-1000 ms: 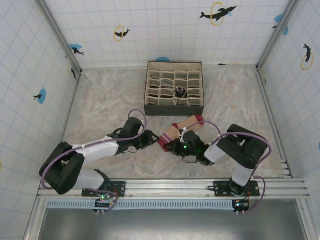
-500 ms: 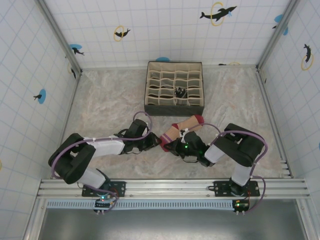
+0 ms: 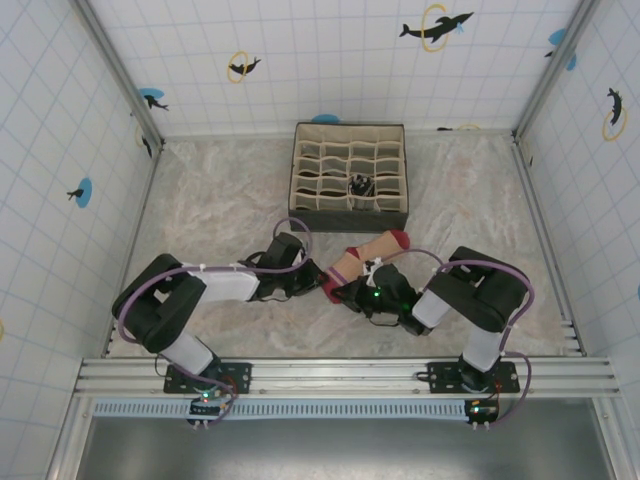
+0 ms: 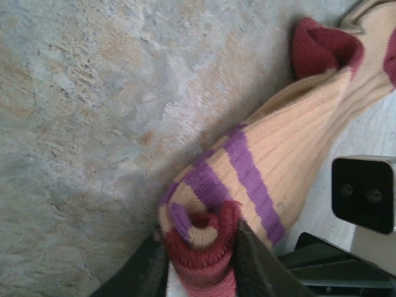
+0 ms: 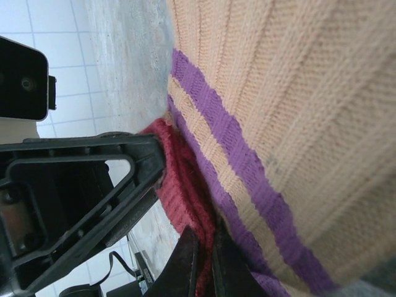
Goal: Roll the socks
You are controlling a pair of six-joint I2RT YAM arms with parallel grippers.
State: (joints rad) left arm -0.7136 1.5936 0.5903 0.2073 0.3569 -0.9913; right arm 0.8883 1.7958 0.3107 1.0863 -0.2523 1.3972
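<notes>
Sock [image 3: 372, 248] mid-table, just near of box [image 3: 349, 218]. Rolled red cuff [image 4: 204, 238] at near-left end between left gripper's closing fingers; same cuff's edge pinched in right gripper [image 5: 204, 253], jaws shut tight.

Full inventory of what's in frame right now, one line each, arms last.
peach sock: one, peach with purple stripes and dark red cuff and toe, mid-table between the grippers
organiser box: one, dark walls with beige dividers, far centre of the table
dark bundle: one, black and white, in a compartment right of the box's centre, too small to identify
table: one, mottled beige-grey
walls: white tile, on three sides
dolphin stickers: several, dark with yellow or blue, on the walls
left gripper: one, black, closing on the sock's dark red cuff
right gripper: one, black, shut, pinching the sock by the cuff
</notes>
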